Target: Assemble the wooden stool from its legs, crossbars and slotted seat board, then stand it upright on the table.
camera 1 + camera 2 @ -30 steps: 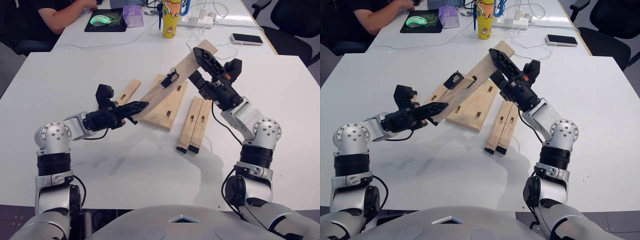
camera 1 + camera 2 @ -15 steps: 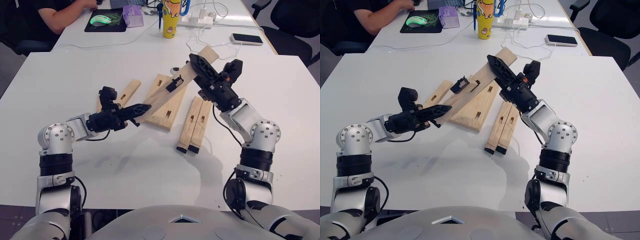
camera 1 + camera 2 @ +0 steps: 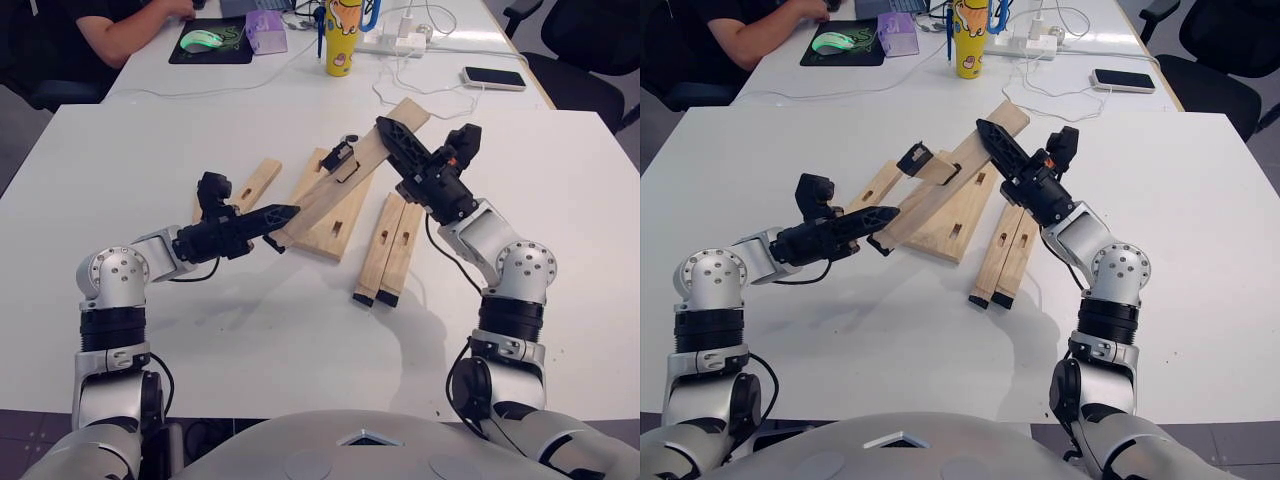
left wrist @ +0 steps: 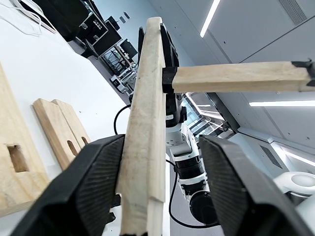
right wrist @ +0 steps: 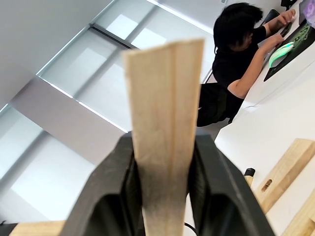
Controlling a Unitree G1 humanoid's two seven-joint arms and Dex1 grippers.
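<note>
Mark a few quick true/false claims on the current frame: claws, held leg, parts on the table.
1. The right claw is clamped on the held leg. True.
2. The seat board is lifted off the table. False: it lies flat on it.
3. Two loose legs lie side by side next to the seat board. True.
4. The left claw is shut tight on the held leg. False: its fingers straddle the lower end, with a gap on one side.
5. A crossbar sticks out from the held leg. True.
</note>
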